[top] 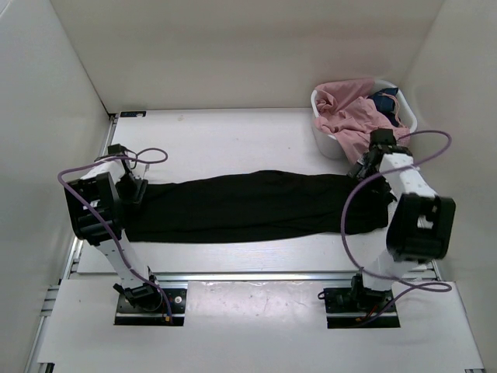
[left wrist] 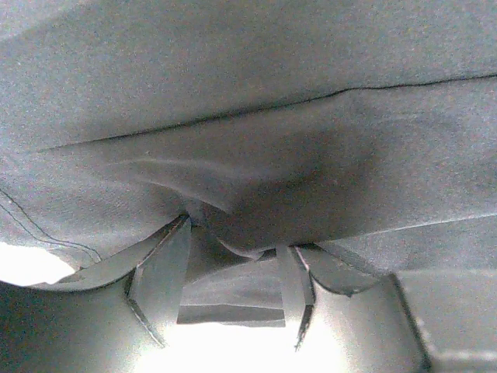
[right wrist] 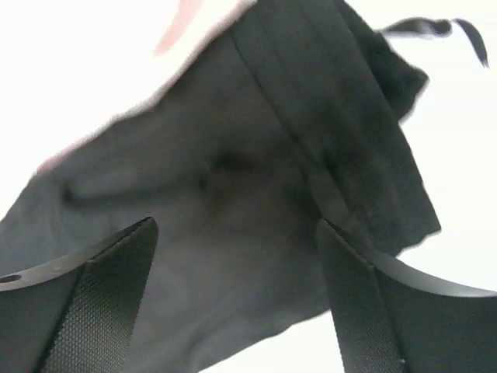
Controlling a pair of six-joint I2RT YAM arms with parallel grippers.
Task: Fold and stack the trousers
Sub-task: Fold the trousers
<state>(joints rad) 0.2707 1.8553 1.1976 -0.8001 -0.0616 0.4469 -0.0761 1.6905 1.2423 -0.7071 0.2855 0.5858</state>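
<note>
At the bottom of the overhead frame the two arm bases sit on the near rail. Just beyond them the trousers (top: 248, 206) lie stretched out across the middle of the desk (top: 233, 140), one long black band running from centre left to centre right. The left claw (top: 134, 189) is down at the band's left end. Its wrist view shows dark cloth gathered between its fingers (left wrist: 159, 284), with creases drawn in toward the tips, so I judge it to be pinching the trousers there, though folds partly hide the grip itself. The right claw (top: 363, 167) hovers over the band's right end. Its own blurred view shows its fingers (right wrist: 109, 295) spread wide, with the cloth's edge lying beyond them and nothing held. Farther back, in the upper right of the overhead frame, a white basket (top: 324, 141) holds a pink garment (top: 345, 113) and a dark blue garment (top: 386, 101), which are no part of this job. The step in hand looks like taking hold of both ends ahead of an end-to-end fold, since the trousers are laid out long and not yet doubled over. The next move calls for the right claw to drop and close on its end, catching every layer. One end then has to be carried evenly over the other so the cloth doubles without bunching.
</note>
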